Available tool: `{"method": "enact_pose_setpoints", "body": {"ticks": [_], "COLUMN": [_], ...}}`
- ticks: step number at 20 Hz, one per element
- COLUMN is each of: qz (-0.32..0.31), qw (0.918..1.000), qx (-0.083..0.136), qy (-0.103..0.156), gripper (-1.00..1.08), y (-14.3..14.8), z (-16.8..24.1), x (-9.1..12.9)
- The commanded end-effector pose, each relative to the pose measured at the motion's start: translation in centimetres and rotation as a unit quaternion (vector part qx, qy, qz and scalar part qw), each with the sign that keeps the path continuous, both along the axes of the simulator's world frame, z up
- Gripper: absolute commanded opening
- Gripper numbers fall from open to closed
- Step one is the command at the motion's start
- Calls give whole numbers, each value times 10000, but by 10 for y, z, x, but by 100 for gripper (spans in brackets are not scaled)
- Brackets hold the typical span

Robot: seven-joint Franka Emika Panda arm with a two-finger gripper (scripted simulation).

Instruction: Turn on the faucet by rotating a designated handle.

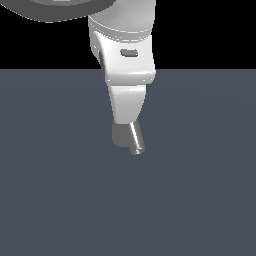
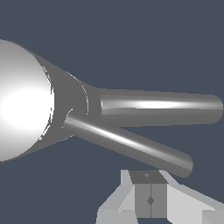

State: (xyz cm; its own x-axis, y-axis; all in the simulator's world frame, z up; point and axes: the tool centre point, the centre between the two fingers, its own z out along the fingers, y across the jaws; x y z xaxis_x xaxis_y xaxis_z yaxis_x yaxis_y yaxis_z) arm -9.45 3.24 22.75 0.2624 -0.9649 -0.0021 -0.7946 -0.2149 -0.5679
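hanging down over the grey table (image 1: 50,200), the white arm (image 1: 125,65) hides most of the faucet (image 1: 120,134) in the exterior view; only a dark stub of its body and a slanted tube (image 1: 136,139) show below the arm's tip, near the middle of the table. in the wrist view the faucet's round cap (image 2: 22,103) glows bright, and two tubes run out sideways from it: the thicker spout (image 2: 162,107) and the thinner handle (image 2: 131,146). the jaws (image 2: 150,197) are pressed together, their two dark pads meeting at a seam, holding nothing. they sit just beside the handle's free end, and i cannot tell whether they touch it.
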Motion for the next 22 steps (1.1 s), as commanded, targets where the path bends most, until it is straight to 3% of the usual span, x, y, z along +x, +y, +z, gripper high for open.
{"method": "enact_pose_setpoints", "body": {"ticks": [1,15,16,17,22], "qz": [-48,-107,-107,119,86], "qw": [10000,9999,9999,9999,10000], "qx": [-5,-14,-14,3,0], "qy": [10,47,47,2,9], "gripper": [-100,-100,-100,-100,-100], "y": [-12,-77,-77,-53,-63], "z": [-2,-9,-9,-4,0], "x": [1,8,8,10,17]}}
